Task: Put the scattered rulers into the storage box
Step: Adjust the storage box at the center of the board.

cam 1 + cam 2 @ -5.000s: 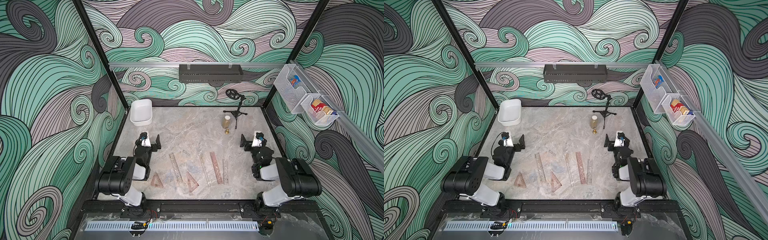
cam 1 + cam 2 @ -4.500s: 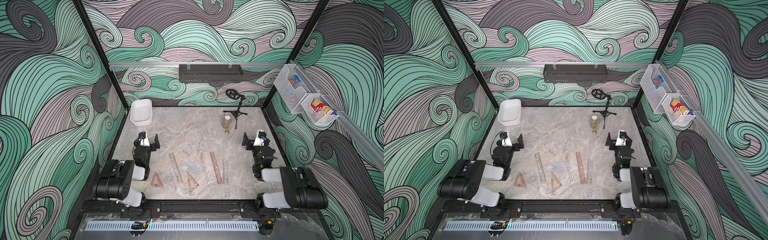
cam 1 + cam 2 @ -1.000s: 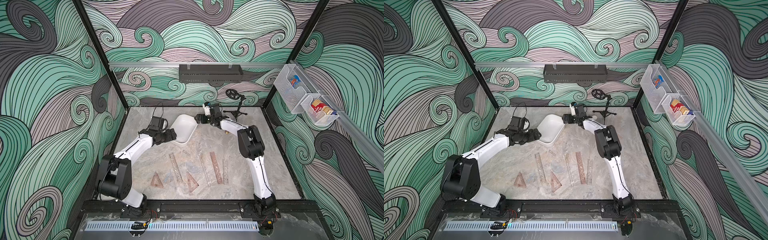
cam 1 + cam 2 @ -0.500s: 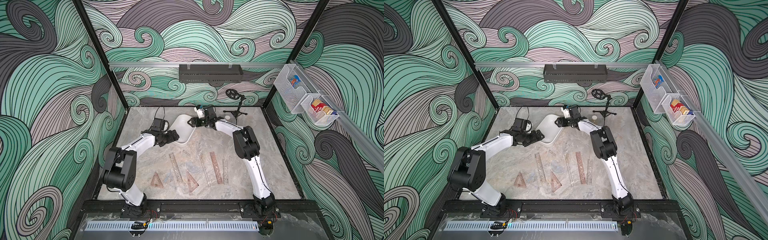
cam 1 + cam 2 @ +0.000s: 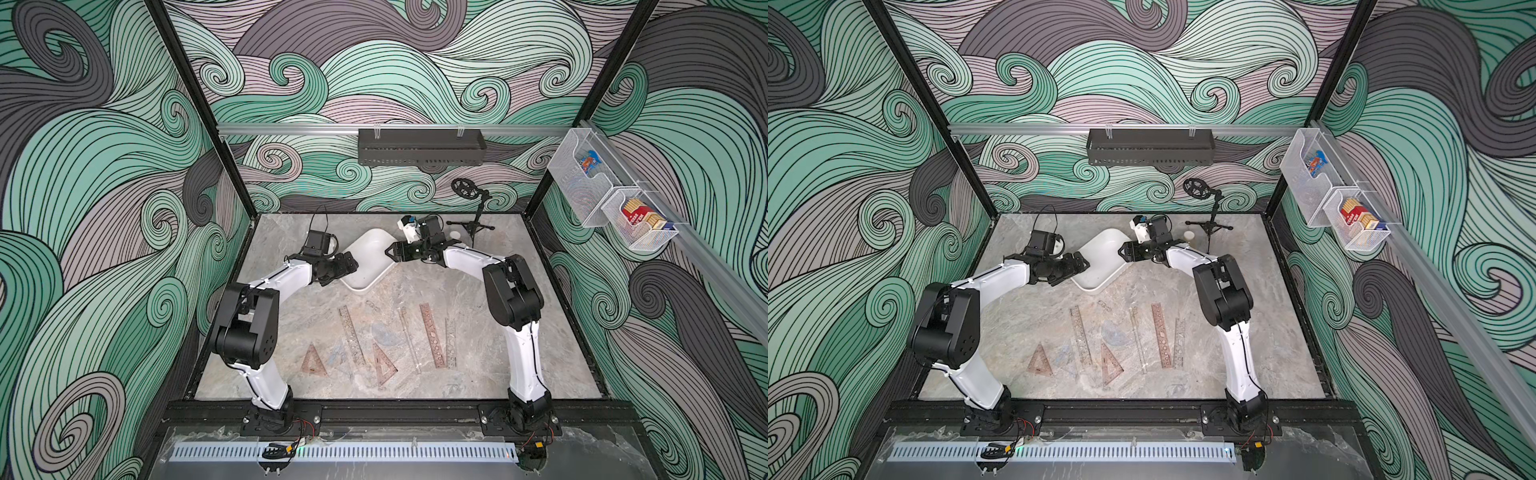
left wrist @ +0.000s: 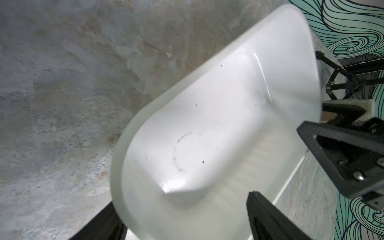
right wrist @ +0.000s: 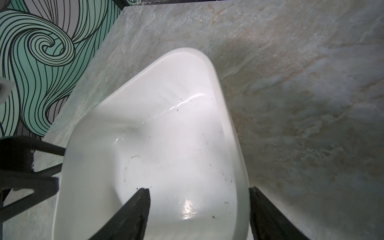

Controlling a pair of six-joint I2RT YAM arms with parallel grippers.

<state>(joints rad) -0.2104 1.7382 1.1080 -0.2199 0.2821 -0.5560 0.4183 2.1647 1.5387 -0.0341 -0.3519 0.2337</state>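
The white box (image 5: pixel 365 266) sits skewed mid-table, with the rulers (image 5: pixel 430 334) well apart nearer the front. The left claw (image 5: pixel 352 263) and right claw (image 5: pixel 388 252) each straddle 1 wall, jaws apart. A tripod (image 5: pixel 473 225) stands behind. Only the wrist views show dark specks (image 7: pixel 214 217) inside.

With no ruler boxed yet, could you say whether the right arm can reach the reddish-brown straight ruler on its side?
Probably yes: the reddish-brown ruler lies flat in the open, nothing over it. The right gripper must first leave the storage box, whose wall sits between its open jaws.
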